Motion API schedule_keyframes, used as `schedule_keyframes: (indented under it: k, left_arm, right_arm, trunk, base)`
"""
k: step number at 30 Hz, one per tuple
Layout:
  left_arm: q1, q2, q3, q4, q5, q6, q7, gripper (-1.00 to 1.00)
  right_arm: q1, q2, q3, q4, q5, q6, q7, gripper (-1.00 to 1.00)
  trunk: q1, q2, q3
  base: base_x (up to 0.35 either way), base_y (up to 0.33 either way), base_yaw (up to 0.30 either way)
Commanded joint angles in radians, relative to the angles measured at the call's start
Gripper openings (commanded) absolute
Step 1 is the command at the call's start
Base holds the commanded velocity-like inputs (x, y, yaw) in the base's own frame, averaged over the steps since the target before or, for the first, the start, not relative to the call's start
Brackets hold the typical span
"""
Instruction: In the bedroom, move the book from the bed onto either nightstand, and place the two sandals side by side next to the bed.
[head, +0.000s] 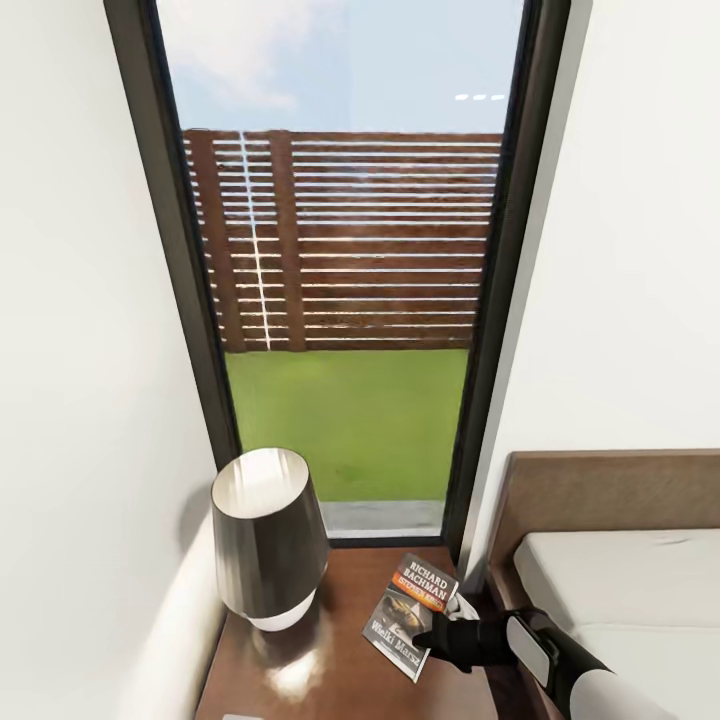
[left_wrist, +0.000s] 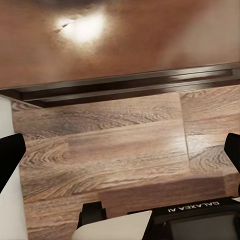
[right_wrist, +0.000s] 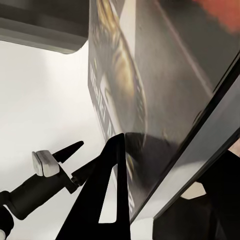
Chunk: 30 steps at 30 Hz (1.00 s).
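Book (head: 409, 615), dark cover with an orange band and white lettering, sits tilted over the right part of the glossy brown nightstand (head: 330, 670); whether it lies flat on the top is not clear. Right gripper (head: 432, 640), black, comes in from the bed side and is clamped on the book's near right edge. In the right wrist view the cover (right_wrist: 150, 90) fills the frame close up, with one black finger (right_wrist: 107, 200) across it. Lamp (head: 268, 540) with a dark tapered shade stands on the nightstand's left part, just beside the book, apart from it. Bed (head: 620, 590) with brown headboard and pale mattress lies right of the nightstand. Tall dark-framed window (head: 345, 300) behind shows grass and a slatted fence. Left gripper (left_wrist: 120, 165) hangs spread wide over the wood-plank floor (left_wrist: 110, 150), grasping nothing.
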Motion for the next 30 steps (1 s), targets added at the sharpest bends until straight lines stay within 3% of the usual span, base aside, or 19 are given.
schedule_keyframes:
  k: [1,30]
  left_arm:
    - [-0.001,0.001,-0.004,-0.001,0.008,0.003,-0.001,1.00]
    - [-0.001,0.001,-0.004,-0.001,0.008,0.003,-0.001,1.00]
  right_arm:
    - [-0.001,-0.001,0.004,-0.001,-0.006,0.005,0.000,-1.00]
    - [-0.004,0.016,0.004,-0.004,-0.010,0.028,-0.043,-1.00]
  trunk:
    - [0.004,-0.008,-0.005]
    - [0.115,-0.211,-0.095]
  base:
    - [0.000,0.000,0.000]
    - [0.000,0.000,0.000]
